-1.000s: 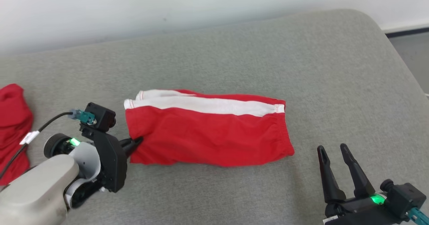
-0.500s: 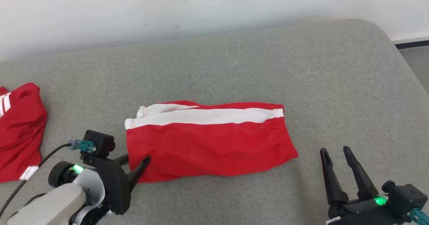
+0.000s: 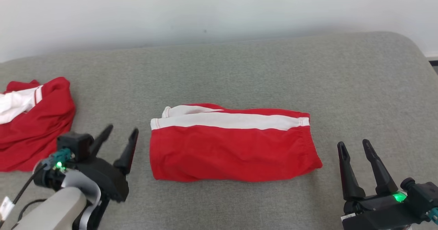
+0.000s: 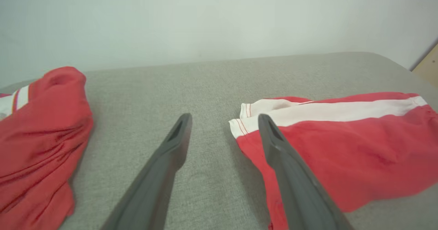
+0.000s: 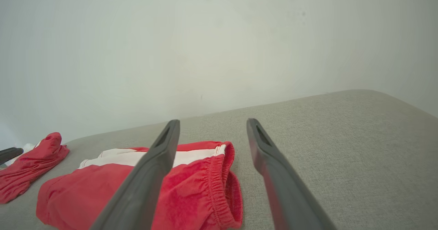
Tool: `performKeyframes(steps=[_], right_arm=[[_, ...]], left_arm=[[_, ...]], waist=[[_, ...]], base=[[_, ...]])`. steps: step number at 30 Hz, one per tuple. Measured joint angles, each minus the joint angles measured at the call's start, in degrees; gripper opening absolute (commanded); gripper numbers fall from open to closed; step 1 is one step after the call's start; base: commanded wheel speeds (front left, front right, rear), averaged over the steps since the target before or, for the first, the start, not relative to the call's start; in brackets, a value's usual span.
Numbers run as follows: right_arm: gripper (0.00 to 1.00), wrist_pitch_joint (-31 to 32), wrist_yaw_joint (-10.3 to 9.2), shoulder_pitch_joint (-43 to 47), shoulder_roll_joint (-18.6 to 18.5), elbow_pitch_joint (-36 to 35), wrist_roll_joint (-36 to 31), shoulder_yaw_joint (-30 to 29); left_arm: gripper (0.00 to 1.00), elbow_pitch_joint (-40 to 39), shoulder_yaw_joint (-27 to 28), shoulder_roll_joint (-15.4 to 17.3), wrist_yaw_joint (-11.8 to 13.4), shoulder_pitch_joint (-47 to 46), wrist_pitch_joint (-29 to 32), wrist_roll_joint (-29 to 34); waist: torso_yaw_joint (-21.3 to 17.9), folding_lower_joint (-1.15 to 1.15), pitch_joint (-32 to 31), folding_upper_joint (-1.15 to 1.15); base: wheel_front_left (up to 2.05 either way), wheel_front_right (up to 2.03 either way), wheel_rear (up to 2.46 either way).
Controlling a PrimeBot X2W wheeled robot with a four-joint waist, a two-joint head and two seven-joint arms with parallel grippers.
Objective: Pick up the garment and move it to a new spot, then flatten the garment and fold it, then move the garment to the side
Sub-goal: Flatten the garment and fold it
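Shorts (image 3: 232, 151) look folded, just the side move to go
Left gripper (image 3: 122, 129) at 8 o'clock, right gripper (image 3: 353, 142) at 4, both wide and empty.

Nothing legible appears anywhere: no brand, number, sign or lettering. The folded garment (image 3: 232, 151) in the middle shows plain red cloth with a white stripe and red stitching at the hems, and no print or label can be made out on it. The second red garment (image 3: 34, 130) at the far left is just as bare of writing. A small white tag (image 3: 5, 205) on the cable (image 3: 24, 187) by the left gripper (image 3: 122, 128), and a small white label (image 3: 346, 217) on the body of the right gripper (image 3: 353, 142), are both too small to read.
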Motion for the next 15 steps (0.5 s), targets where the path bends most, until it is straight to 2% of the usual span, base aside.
performKeyframes(steps=[3,7,11,15], right_arm=[[1.0,0.0,0.0,-0.1,0.2,0.0,-0.3,-0.4],[1.0,0.0,0.0,-0.2,0.5,0.1,-0.7,-0.7],[1.0,0.0,0.0,-0.2,0.7,0.3,-1.1,-0.3],[1.0,0.0,0.0,-0.2,1.0,0.5,-1.3,-0.3]], left_arm=[[1.0,-2.5,8.9,-2.0,1.5,3.3,-0.2,7.0],[1.0,-5.6,19.5,-6.1,1.8,10.2,-0.2,15.8],[1.0,-8.9,29.7,-10.3,0.8,15.7,-0.2,23.8],[1.0,-12.0,37.5,-14.1,-0.5,21.0,-0.2,31.8]], waist=[[1.2,0.0,-0.2,0.0],[2.3,0.0,-0.7,0.0],[2.7,0.0,-1.6,0.0],[2.7,0.0,-2.4,0.0]], base=[[0.0,0.0,0.0],[0.0,0.0,0.0],[0.0,0.0,0.0],[0.0,0.0,0.0]])
